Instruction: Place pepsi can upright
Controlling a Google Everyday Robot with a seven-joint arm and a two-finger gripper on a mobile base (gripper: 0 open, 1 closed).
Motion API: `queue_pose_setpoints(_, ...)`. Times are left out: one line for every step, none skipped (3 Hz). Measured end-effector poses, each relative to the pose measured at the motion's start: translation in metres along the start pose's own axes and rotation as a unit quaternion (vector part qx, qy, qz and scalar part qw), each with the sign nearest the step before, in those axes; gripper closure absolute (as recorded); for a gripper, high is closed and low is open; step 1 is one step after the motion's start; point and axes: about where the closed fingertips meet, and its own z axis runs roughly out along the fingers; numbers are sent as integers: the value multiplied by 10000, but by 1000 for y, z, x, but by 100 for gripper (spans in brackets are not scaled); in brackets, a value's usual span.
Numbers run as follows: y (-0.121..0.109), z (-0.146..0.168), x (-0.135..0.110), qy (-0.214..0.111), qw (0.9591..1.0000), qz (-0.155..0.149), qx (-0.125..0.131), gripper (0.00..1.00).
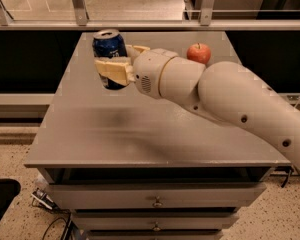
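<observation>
Pepsi can: dark-blue aluminium cylinder, shiny silver top end facing up, held upright. Sits over the far-left part of the table. A soft shadow falls on the tabletop nearer than the can, so it looks lifted off the surface; can't confirm the gap.

Gripper: clamped on the can's middle. One cream, blocky plastic finger crosses the near face of the can; the other shows at its far-right side. The wrist behind it is a smooth white rounded shell, and the thick white arm runs off to the near right.

Table: flat matte grey top, square-edged, plain surface.

Apple: red, round and glossy, on the far side of the table, right of the can, partly behind the arm.

Drawers: grey stack under the tabletop, all shut, small metal knobs at centre, contents hidden.

Floor: speckled light stone look.
</observation>
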Motion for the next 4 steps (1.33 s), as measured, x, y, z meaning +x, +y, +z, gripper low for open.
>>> queue_pose_setpoints(20,12,-3,-118,9988,-438,-199,100)
queue_pose_setpoints(30,23,7,-74,9977,-582,-349,100)
queue_pose_setpoints(32,35,28,56,9977,-505,-457,100)
queue_pose_setpoints(31,45,52,169,9979,-312,-548,100)
